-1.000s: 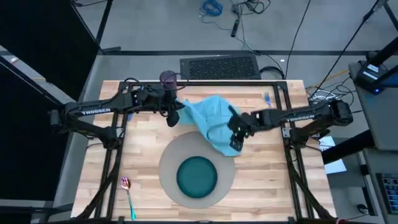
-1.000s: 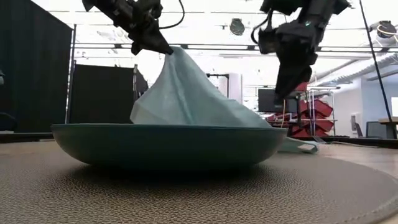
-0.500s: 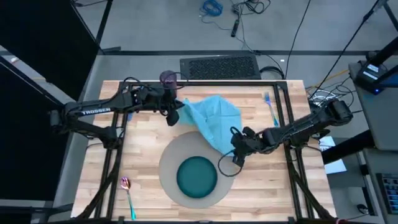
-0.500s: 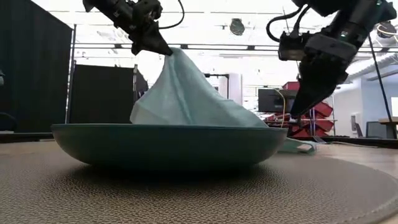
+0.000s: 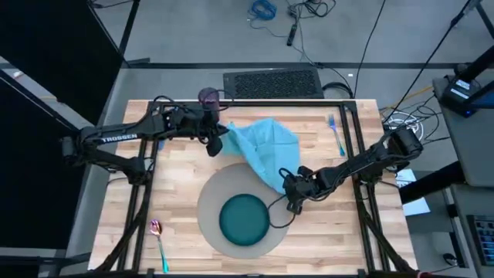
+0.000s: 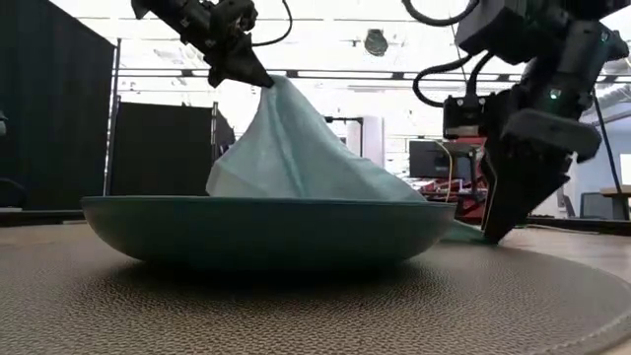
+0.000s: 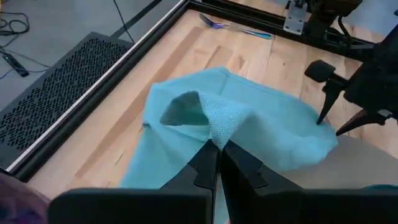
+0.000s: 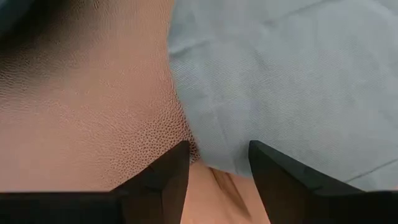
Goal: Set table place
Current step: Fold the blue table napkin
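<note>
Pinched tight on a raised corner of the light blue cloth napkin (image 5: 262,147), my left gripper (image 5: 217,147) lifts the fabric into a peak above the pale wood plank table (image 5: 177,177), arm stretched in from the left edge. My right gripper (image 5: 292,202), fingers parted, points down at the napkin's lower corner where it overlaps the round grey textured mat (image 5: 212,205), arm reaching low across from the right. Centred on the mat sits the smooth teal round bowl (image 5: 244,219). Bare planks lie open left of the mat.
</note>
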Robot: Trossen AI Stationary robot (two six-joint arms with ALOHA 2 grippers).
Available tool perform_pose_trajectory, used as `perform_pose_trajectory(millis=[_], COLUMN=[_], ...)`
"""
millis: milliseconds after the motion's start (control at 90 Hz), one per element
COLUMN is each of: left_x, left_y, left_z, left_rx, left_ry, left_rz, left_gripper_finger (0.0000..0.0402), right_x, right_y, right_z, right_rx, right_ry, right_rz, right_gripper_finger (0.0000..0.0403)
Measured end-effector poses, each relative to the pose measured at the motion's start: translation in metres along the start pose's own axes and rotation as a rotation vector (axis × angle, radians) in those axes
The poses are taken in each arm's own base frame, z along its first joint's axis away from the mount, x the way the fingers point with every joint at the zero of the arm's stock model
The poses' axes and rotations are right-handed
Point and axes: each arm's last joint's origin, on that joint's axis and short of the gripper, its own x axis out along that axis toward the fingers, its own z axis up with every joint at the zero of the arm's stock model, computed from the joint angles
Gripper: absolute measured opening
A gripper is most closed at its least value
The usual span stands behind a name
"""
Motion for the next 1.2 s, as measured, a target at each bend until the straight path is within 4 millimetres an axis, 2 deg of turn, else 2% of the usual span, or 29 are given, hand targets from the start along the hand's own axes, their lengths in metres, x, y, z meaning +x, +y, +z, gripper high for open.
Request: perform_pose_trajectory(millis=[189,322,478,633,756,889,1200], left_x=[0.000,0.000,0.000,0.000,0.000,0.000,0.000], left_y=[0.000,0.000,0.000,0.000,0.000,0.000,-0.001], left_z=[0.000,0.000,0.000,0.000,0.000,0.000,0.005], left_rx=[0.000,-0.001,-0.001,-0.001,-0.001,-0.002,0.000], left_ry=[-0.001,-0.001,-0.001,0.000,-0.001,0.000,-0.053], left_rz=[0.000,0.000,0.000,-0.001,-0.001,-0.002,-0.010], left_gripper_finger=[0.0000,0.0000,0.0000,0.0000,0.0000,0.0000,0.0000], right_x=[0.008,0.009,0.010,0.010,0.006,-0.010,-0.086], right_y=[0.002,0.002,0.002,0.002,0.002,0.003,0.001], right_z=[0.001,0.001,0.000,0.000,0.002,0.006,0.046], right_rx=[0.006,0.023,0.026,0.017,0.011,-0.039,-0.145], right_ry=[-0.014,-0.017,-0.013,-0.003,-0.006,0.058,0.061], right_rz=[-0.022,-0.025,-0.023,-0.012,-0.001,-0.004,-0.277], right_gripper_finger=[0.0187,0.0180,0.0122,0.0020,0.0007,0.0002,0.0001])
